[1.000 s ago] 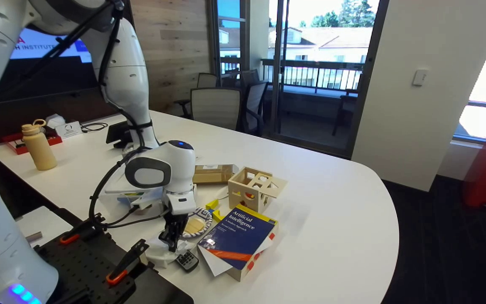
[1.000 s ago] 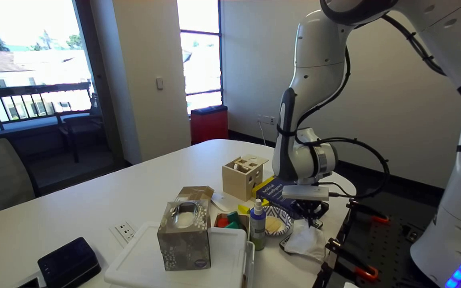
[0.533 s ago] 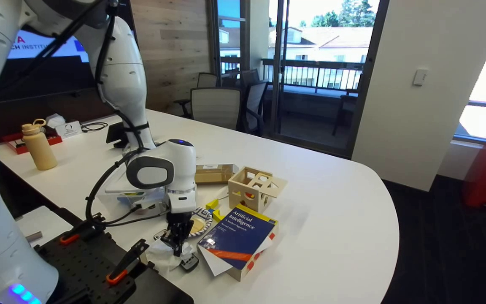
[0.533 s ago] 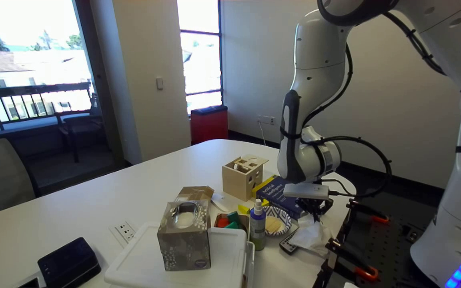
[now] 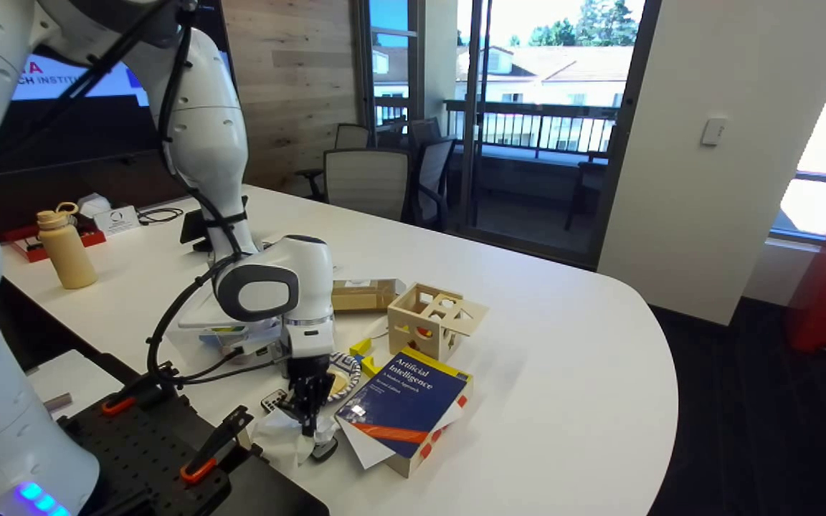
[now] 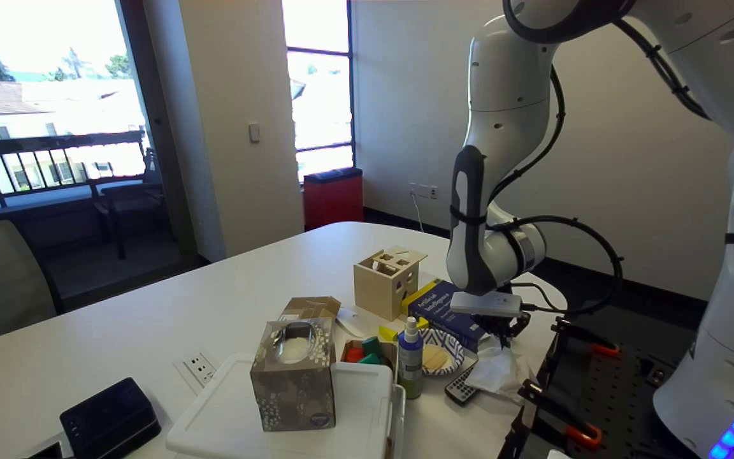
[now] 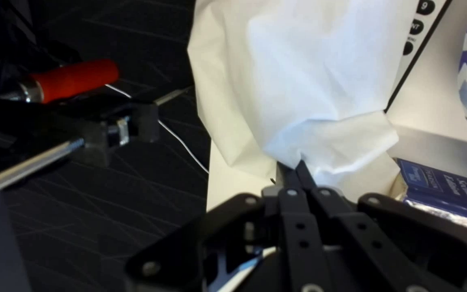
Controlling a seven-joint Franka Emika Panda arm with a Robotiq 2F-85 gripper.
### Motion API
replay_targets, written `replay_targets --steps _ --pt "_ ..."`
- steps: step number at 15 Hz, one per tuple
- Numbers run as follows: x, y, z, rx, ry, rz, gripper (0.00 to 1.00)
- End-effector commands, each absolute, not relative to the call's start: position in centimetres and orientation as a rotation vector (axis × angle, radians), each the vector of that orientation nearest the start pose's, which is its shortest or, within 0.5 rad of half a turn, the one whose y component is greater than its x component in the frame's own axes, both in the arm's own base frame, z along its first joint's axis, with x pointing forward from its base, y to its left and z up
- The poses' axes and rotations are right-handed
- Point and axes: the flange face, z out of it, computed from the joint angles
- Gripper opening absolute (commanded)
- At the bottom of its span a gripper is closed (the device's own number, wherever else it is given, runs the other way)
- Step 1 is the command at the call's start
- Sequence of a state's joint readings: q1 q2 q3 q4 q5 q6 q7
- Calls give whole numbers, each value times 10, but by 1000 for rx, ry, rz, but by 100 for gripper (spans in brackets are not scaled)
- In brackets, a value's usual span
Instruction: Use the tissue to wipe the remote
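Note:
My gripper (image 7: 299, 164) is shut on an edge of the white crumpled tissue (image 7: 314, 69), just above the table. It also shows in both exterior views (image 5: 308, 430) (image 6: 504, 344). The tissue (image 6: 497, 375) spreads over the middle of the dark remote and hides much of it. In an exterior view, the button end of the remote (image 6: 461, 387) sticks out from under the tissue. In the exterior view that shows both ends, the remote's rounded end (image 5: 325, 450) lies beside the fingertips, near the book. In the wrist view, a strip of the remote (image 7: 414, 44) shows at the tissue's upper right.
A thick blue book (image 5: 409, 401) lies close beside the gripper. A patterned plate (image 6: 457, 356) and a spray bottle (image 6: 411, 363) stand near the remote. Black-and-orange clamps (image 5: 216, 444) rise at the table edge. A tissue box (image 6: 294, 376) and a wooden box (image 6: 376, 290) stand farther off.
My gripper has dragged the tissue along the remote toward the book. The button end of the remote is more uncovered, and the end near the book is more covered.

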State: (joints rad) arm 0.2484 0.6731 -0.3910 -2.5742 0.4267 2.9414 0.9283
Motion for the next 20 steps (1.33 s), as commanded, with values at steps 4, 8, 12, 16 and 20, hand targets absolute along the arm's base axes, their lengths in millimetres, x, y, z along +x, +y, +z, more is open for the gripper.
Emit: replay_targets --steps 4,8,12,16,20 --pt "366 -109 44 -2543 2128 154 0" --pt "373 -99 34 -2536 1998 221 0" --pt "378 -92 27 -2531 1846 286 0" --pt "385 -83 27 -2529 1673 334 0" --pt "391 -76 19 -2532 1522 429 0"
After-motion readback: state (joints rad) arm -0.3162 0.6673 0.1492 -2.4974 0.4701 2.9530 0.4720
